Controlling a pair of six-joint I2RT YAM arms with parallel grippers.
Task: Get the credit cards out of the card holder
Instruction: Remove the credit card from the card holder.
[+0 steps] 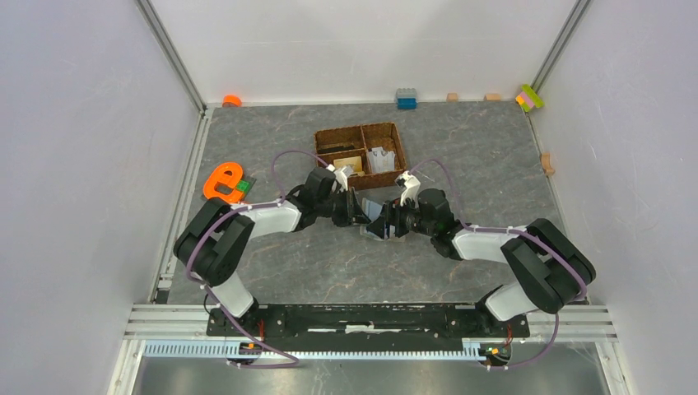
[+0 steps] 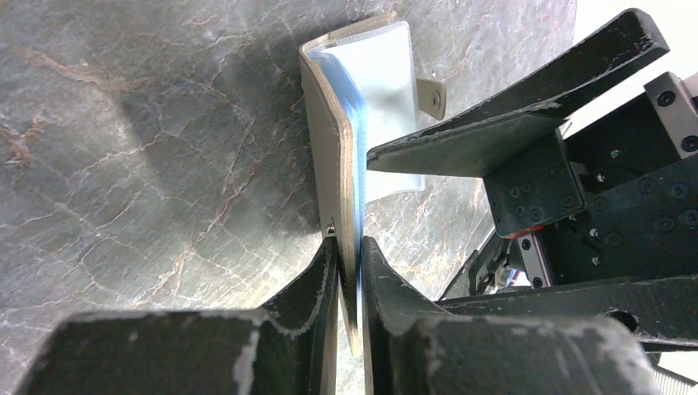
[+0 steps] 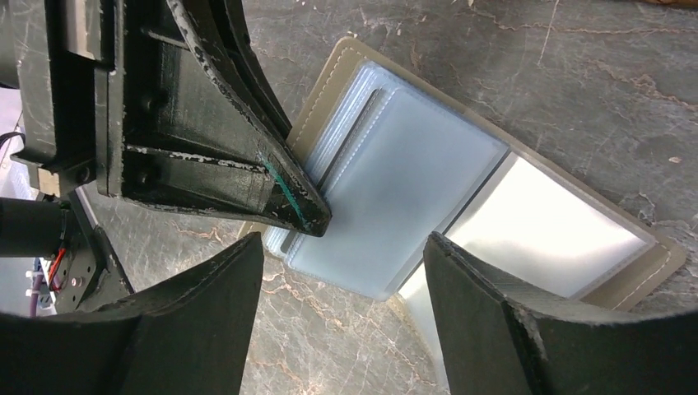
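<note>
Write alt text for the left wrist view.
The left gripper pinches the beige card holder by one edge, seen edge-on with the marbled table behind. Its clear sleeves fan rightward, toward the open right gripper.

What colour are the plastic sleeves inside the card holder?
Translucent pale blue-white sleeves, clearest in the right wrist view.
</note>
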